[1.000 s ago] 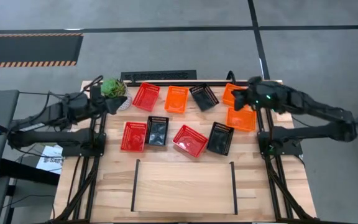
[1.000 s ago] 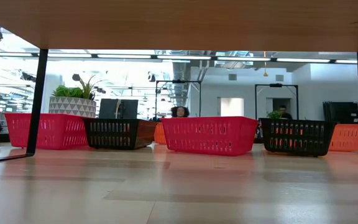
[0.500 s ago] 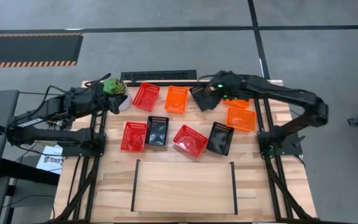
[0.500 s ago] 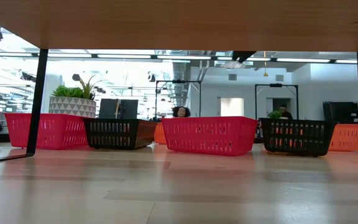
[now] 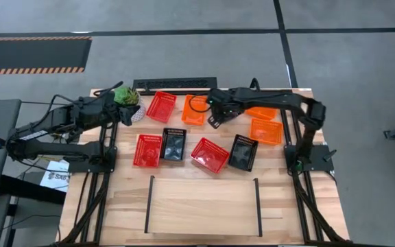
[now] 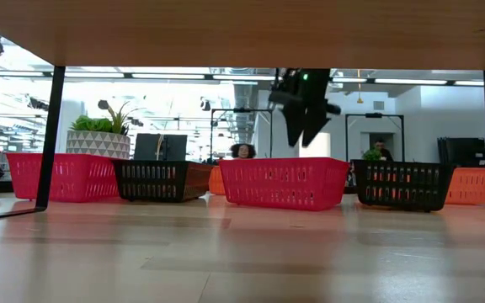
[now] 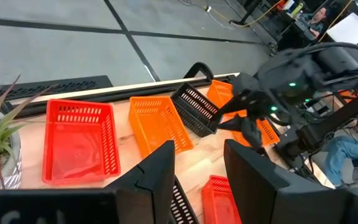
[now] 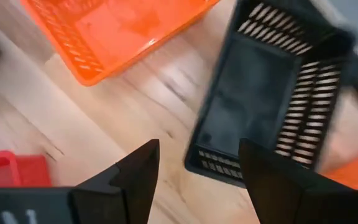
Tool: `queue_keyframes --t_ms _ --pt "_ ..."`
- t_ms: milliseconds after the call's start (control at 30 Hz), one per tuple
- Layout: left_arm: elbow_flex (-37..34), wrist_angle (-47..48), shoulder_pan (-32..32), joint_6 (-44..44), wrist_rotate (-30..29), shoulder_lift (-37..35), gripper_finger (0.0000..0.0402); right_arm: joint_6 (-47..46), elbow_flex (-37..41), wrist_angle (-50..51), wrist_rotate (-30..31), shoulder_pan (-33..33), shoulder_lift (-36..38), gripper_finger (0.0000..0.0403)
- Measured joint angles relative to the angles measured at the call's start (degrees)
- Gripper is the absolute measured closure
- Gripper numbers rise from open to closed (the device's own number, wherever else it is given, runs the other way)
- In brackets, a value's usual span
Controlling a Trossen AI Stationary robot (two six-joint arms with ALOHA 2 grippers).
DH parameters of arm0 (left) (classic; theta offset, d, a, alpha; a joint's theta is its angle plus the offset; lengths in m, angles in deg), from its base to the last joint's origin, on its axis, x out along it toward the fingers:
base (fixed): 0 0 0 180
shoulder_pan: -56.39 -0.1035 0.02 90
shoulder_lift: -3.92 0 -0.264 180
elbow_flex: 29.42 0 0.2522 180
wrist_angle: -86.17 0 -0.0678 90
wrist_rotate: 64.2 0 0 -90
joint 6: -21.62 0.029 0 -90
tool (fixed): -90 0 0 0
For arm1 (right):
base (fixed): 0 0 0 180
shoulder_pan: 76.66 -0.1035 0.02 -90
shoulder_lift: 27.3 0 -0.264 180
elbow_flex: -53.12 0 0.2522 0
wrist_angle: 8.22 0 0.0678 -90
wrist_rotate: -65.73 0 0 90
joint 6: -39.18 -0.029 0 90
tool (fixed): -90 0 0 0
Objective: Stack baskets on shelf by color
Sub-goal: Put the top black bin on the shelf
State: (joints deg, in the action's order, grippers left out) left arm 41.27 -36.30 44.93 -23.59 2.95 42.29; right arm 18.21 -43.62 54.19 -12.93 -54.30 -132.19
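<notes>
High view: baskets scattered on the counter (image 5: 286, 206) behind the shelf (image 5: 203, 204), none on it. Back row, from the left arm's side: red basket (image 5: 161, 106), orange basket (image 5: 195, 110), tilted black basket (image 5: 223, 108) mostly under the right arm, then two orange baskets (image 5: 266, 127) near the right edge, one behind the other. Front row: red basket (image 5: 147, 150) touching a black basket (image 5: 173, 145), a tilted red basket (image 5: 209, 155), another black basket (image 5: 243, 151). Shelf is a light board between two thin black rails at the near edge, bare. Right hand (image 5: 214, 115) hovers above the back-row black basket, next to the orange one; right wrist view shows its fingers (image 8: 135, 174) spread wide, nothing between them, black basket (image 8: 266, 93) just beyond. Left hand (image 5: 130, 113) sits by the potted plant (image 5: 124, 95) at the back left corner, holding nothing in the left wrist view, fingers (image 7: 160, 168) partly apart. Low view: right hand (image 6: 301, 105) hangs above the basket row
</notes>
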Motion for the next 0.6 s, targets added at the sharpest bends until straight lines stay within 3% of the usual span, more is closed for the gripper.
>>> queue_keyframes --t_ms 467,600 --pt "0.0 0.7 0.0 0.0 -0.1 0.0 0.0275 -2.1 0.0 -0.8 -2.6 1.0 -7.9 0.0159" --pt "0.0 0.7 0.0 0.0 -0.3 0.0 0.0275 -4.4 0.0 -1.2 -2.5 1.1 -8.0 0.0183"
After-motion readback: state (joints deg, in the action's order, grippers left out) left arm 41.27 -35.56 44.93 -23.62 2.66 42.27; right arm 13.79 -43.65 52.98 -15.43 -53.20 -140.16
